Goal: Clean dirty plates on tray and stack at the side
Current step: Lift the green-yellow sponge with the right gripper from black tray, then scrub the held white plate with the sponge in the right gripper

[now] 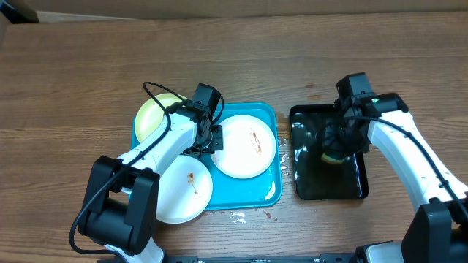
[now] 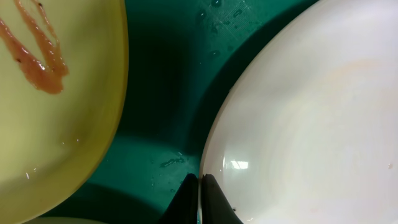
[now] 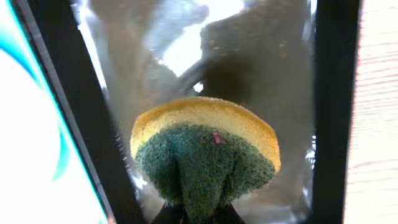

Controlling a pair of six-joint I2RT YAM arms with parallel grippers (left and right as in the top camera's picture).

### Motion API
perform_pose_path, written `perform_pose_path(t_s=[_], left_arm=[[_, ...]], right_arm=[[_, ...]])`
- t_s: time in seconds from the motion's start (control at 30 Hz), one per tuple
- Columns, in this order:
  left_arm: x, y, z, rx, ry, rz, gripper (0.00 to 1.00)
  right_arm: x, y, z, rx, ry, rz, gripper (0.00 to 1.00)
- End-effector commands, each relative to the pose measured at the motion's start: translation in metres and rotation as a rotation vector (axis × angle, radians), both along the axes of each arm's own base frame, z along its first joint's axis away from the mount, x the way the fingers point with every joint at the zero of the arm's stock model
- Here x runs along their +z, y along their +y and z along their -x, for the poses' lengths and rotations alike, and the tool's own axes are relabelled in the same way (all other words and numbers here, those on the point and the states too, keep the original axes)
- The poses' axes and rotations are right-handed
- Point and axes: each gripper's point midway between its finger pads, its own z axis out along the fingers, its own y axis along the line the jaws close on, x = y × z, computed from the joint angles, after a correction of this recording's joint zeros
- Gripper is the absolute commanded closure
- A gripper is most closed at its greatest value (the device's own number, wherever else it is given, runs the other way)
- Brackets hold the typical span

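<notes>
The turquoise tray [image 1: 269, 191] holds a white plate [image 1: 245, 150] with a brown smear on its right half. A second smeared white plate [image 1: 183, 191] overlaps the tray's front left corner. The pale yellow-green plate [image 1: 152, 113] lies at its back left. My left gripper [image 1: 213, 139] is shut on the left rim of the right white plate. In the left wrist view its fingers [image 2: 200, 190] pinch that plate's rim [image 2: 311, 124], with the smeared yellow-green plate [image 2: 43, 93] to the left. My right gripper [image 1: 341, 142] is shut on a yellow-and-green sponge [image 3: 205, 155] over the black tray.
A glossy black tray [image 1: 357, 186] holding water lies right of the turquoise tray; it also shows in the right wrist view [image 3: 336, 93]. Water drops lie on the wood between the two trays and along the turquoise tray's front edge.
</notes>
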Motion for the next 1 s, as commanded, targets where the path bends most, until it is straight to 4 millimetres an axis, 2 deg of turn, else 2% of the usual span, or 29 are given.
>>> perform_pose_path(t_s=[0.0,0.03,0.13,0.17,0.33,0.47,0.6,0.67,0.7,0.83,0.97], left_arm=[[-0.007,0.002,0.002,-0.001,0.009,-0.029,0.96],[-0.007,0.002,0.002,0.000,0.010,-0.029,0.93],[-0.009,0.002,0.003,0.003,0.010,-0.026,0.74],[-0.012,0.002,0.004,0.003,0.007,-0.024,0.73],[-0.020,0.003,0.004,0.003,-0.009,-0.018,0.74],[-0.020,0.003,0.004,0.002,-0.009,-0.018,0.96],[-0.020,0.003,0.004,0.002,-0.011,-0.017,0.96],[-0.020,0.003,0.004,0.002,-0.011,-0.017,0.96],[-0.020,0.003,0.004,0.002,-0.011,-0.017,0.95],[-0.020,0.003,0.004,0.002,-0.011,-0.017,0.95],[-0.020,0.003,0.004,0.002,-0.011,-0.017,0.94]], right_arm=[[0.011,0.008,-0.004,0.035,-0.022,-0.046,0.96],[0.010,0.008,-0.004,0.035,-0.021,-0.046,0.96],[0.010,0.007,-0.005,0.034,-0.027,-0.040,0.96],[0.010,0.005,-0.006,0.029,-0.028,-0.028,0.96],[0.009,-0.006,-0.008,-0.010,-0.035,0.028,0.96],[0.008,-0.011,-0.008,-0.049,-0.038,0.058,0.96],[0.013,-0.006,-0.014,-0.071,-0.057,0.025,0.96],[0.024,0.013,-0.020,-0.007,-0.074,-0.075,0.96],[0.043,0.040,-0.027,0.100,-0.113,-0.219,0.96],[0.078,0.097,-0.031,0.289,-0.199,-0.507,0.96],[0.076,0.124,-0.035,0.393,-0.265,-0.457,0.96]])
